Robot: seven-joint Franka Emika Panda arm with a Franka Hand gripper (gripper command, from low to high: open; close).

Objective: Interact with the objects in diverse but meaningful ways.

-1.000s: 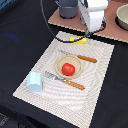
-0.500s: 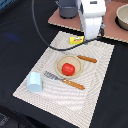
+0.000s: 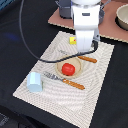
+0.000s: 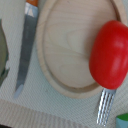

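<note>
Red tomato (image 3: 69,68) sitting on the round beige plate (image 3: 60,69), centre of the exterior frame, on the striped placemat (image 3: 95,95). Fork (image 3: 64,80) just below it, knife (image 3: 80,57) just above. Pale blue cup (image 3: 35,81) at lower left, yellow packet (image 3: 73,40) higher up. Claw hidden behind the arm's white body (image 3: 84,22); can't tell its state.
</note>
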